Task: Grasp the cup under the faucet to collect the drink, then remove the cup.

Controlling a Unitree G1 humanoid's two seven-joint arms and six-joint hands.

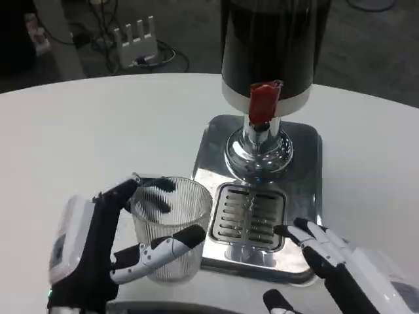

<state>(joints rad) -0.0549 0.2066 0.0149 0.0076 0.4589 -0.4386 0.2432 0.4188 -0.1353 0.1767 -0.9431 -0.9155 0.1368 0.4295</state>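
Note:
A clear ribbed plastic cup is held upright above the white table, just left of the dispenser's silver base. My left hand wraps it from the left, with fingers behind the rim and the thumb across its front. The dark drink dispenser rises at the back, its red tap lever above a chrome spout. Under the spout lies the slotted drip grate, with nothing on it. My right hand hovers at the base's front right corner, fingers spread and holding nothing.
The white table stretches wide to the left and back. Beyond its far edge, a white router and cables lie on the dark floor.

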